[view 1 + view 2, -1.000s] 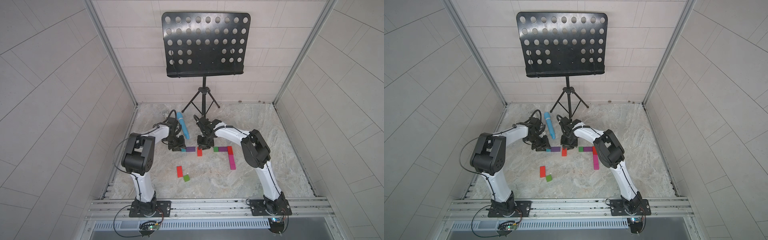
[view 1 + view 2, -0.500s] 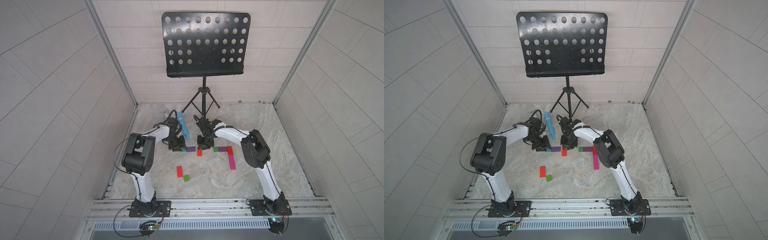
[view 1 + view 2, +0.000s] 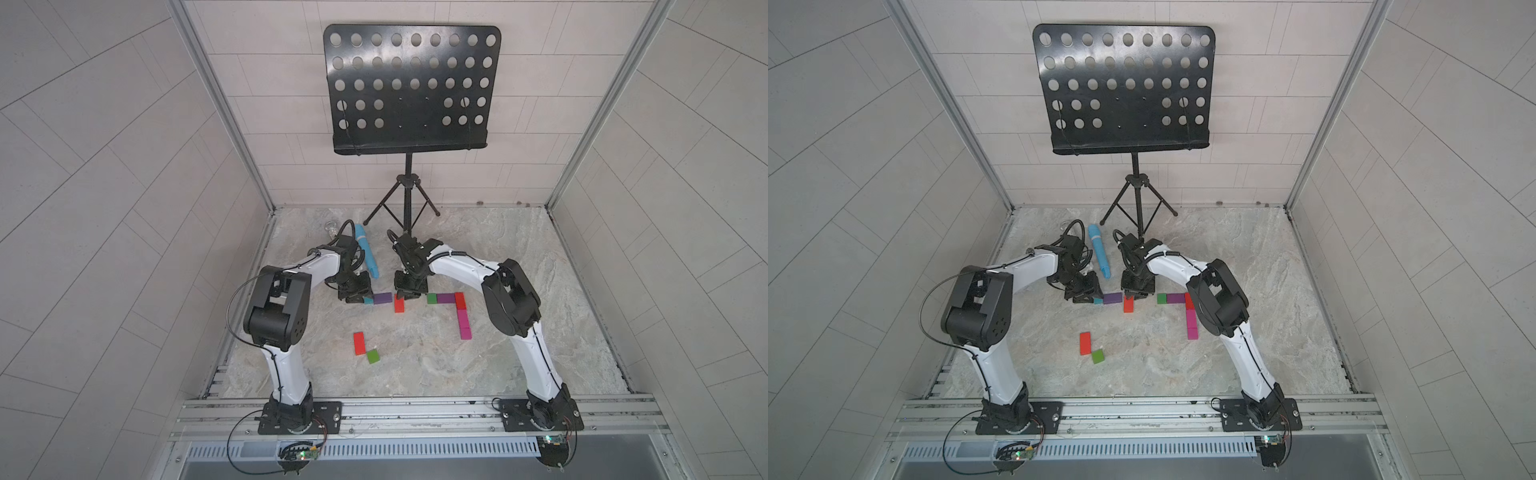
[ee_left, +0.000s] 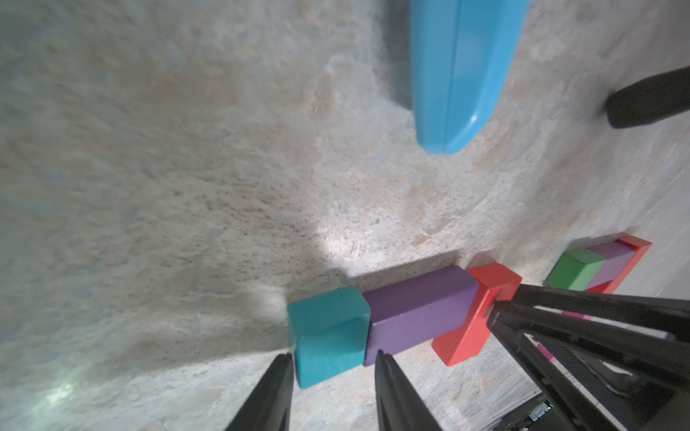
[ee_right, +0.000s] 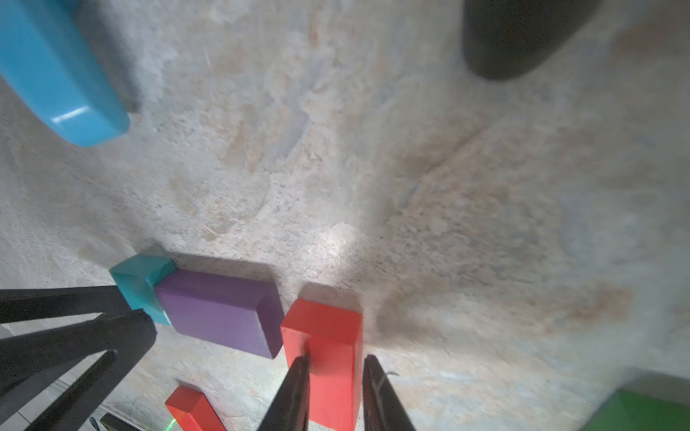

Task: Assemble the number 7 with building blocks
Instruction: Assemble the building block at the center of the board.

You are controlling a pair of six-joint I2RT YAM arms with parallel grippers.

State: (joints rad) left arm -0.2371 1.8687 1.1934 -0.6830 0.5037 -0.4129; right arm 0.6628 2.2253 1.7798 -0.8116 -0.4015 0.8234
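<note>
A teal block (image 4: pixel 328 328) lies on the floor against the end of a purple block (image 4: pixel 418 306). My left gripper (image 4: pixel 332 356) straddles the teal block with its fingers slightly open; a sliver of gap shows on the purple side. My right gripper (image 5: pixel 336 358) is shut on a red block (image 5: pixel 325 328) that lies just past the purple block's (image 3: pixel 382 298) other end. To the right, a green (image 3: pixel 432 298), a purple (image 3: pixel 445 297), a red (image 3: pixel 459 300) and magenta blocks (image 3: pixel 463 326) form an angled shape. A loose red block (image 3: pixel 359 343) and a green one (image 3: pixel 372 356) lie nearer the front.
A blue microphone (image 3: pixel 369 255) lies just behind the two grippers. The black music stand's tripod (image 3: pixel 409 216) stands at the back middle, with one foot (image 5: pixel 519 37) close to the right gripper. A small shiny object (image 3: pixel 331 227) sits in the back left corner.
</note>
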